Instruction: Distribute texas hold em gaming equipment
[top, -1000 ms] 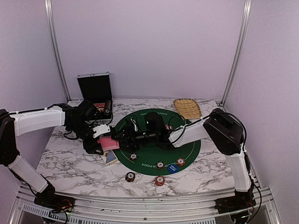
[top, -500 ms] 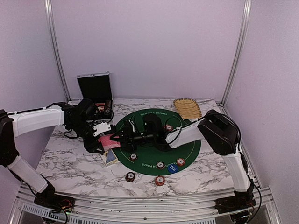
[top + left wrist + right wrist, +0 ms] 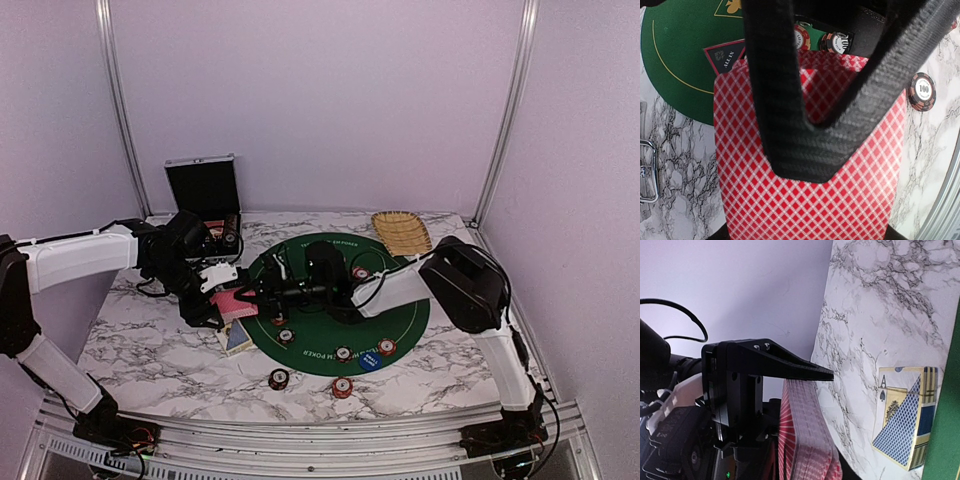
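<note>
Marble-patterned table [image 3: 150, 350] under lilac walls, with a round green felt mat [image 3: 400, 310] at its middle. We see a thick deck of red-backed playing cards [image 3: 238, 303] held off the surface at the mat's left edge. The left gripper [image 3: 226, 298] is clamped on it, its fingers gripping the side edges.

From the right, the right gripper [image 3: 262, 293] reaches across the mat, its fingers over and under the deck's end. Its jaws are apart and closing.

On the near side of the deck, a blue-and-gold card box [image 3: 237, 337] lies on the marble. Striped poker chips [image 3: 343, 353] sit on the near part of the mat, with a blue button disc [image 3: 370, 361] among them.

We judge the main risk to be at the handover. If the right gripper drags more than one card, or knocks the deck's edge, cards could fan out of the left grip and spill onto the box and the marble. The two sets of fingers are also close enough to collide.
</note>
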`<state>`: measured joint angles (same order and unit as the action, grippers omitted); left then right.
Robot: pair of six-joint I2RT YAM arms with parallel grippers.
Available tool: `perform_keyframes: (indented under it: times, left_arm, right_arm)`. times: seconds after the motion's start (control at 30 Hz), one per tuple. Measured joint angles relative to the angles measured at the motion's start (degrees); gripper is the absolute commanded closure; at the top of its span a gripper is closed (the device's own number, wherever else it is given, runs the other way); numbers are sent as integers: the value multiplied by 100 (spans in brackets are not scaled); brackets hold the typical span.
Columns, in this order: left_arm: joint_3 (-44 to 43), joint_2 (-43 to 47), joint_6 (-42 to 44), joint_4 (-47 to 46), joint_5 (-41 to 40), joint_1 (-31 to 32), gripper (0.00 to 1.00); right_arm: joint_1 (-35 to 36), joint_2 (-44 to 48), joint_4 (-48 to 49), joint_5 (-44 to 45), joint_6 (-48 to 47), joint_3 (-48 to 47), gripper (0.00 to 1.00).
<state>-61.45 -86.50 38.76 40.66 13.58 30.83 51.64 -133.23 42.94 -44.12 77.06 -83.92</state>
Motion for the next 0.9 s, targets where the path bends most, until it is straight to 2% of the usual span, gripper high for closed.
perform_keyframes:
  times: [0.13,0.2,0.27,0.37,0.4,0.57,0.63,0.9]
  left_arm:
    - [-22,0,-2,7,-7,13,100]
    - [-22,0,-15,20,-13,15,98]
    - [-22,0,-15,28,-28,15,82]
    - [-31,0,-15,33,-63,15,49]
    - [-33,0,-13,33,-63,17,35]
    - [-81,0,28,33,-52,26,5]
    - [-177,0,31,28,-13,57,1]
    - [-348,-4,356,9,94,229,1]
  right_arm:
    - [22,-94,22,-35,81,-35,78]
    - [22,-114,57,-50,111,-61,84]
    - [22,-114,111,-57,164,-83,91]
    - [22,-114,162,-59,262,-118,97]
    - [22,-116,164,-59,280,-118,99]
    - [22,-116,181,-48,330,-118,100]
    - [24,-116,184,-48,330,-116,100]
    - [31,-122,249,-52,409,-116,99]
